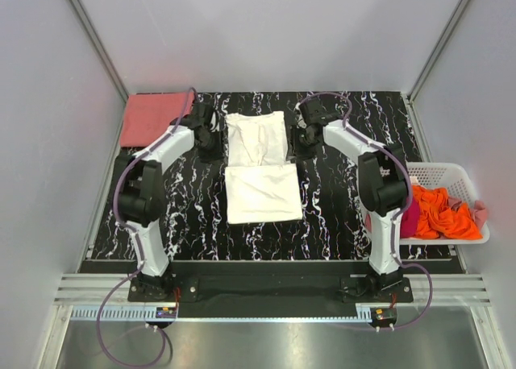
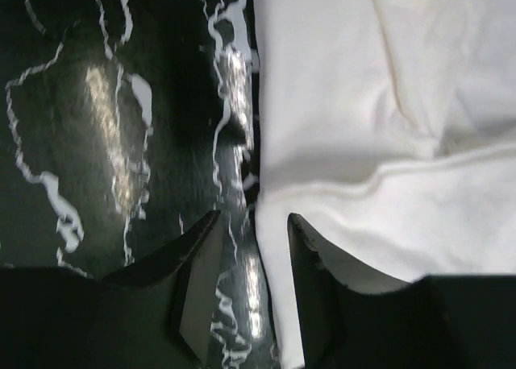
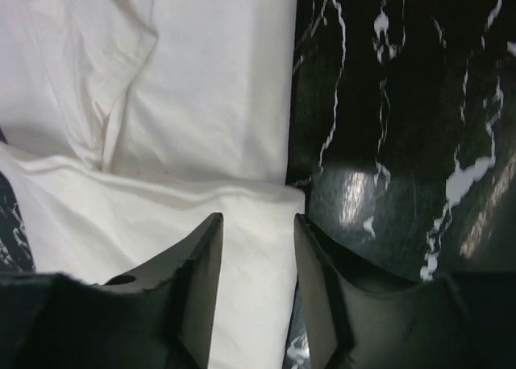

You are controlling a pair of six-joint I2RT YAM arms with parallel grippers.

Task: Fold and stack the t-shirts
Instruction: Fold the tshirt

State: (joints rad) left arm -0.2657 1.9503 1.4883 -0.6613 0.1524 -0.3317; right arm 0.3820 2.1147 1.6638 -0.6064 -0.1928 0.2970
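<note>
Mid-frame, cream-white cloth t-shirt: limp, light; we'd pinch side edges. Black left gripper, black right gripper: fingers apart, empty.

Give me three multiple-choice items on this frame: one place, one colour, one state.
1. Where does the salmon-pink shirt lie?
A. at the far-left corner of the table
B. in the basket
C. hanging off the near edge

2. What colour is the shirt between the two arms?
A. orange
B. cream-white
C. magenta

3. How do the jaws stand?
A. both pairs open, holding nothing
B. left pair shut on cloth, right pair open
C. both pairs shut on cloth

Answers:
1 A: the top view shows it folded flat at the far-left corner.
2 B: the cloth reads cream-white in all three views.
3 A: each wrist view shows a clear gap between the fingers, at the shirt's side edge, with no cloth pinched.
</note>
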